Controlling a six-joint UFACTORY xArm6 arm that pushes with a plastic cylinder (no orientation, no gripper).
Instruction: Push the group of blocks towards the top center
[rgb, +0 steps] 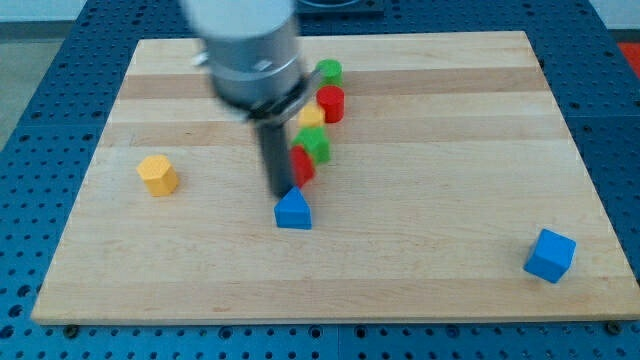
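My tip (281, 193), the lower end of a plain dark rod with no jaws to open or close, holds nothing; it sits just above the blue triangular block (293, 210), beside the lower red block (302, 163). The group runs in a column toward the view's top: green block (317, 144), yellow block (311, 117), red cylinder (331, 103), green cylinder (329, 71). On the pale wooden board (450, 130), a yellow hexagonal block (158, 174) lies well apart at the view's left; a blue cube (550, 254) sits at the bottom right.
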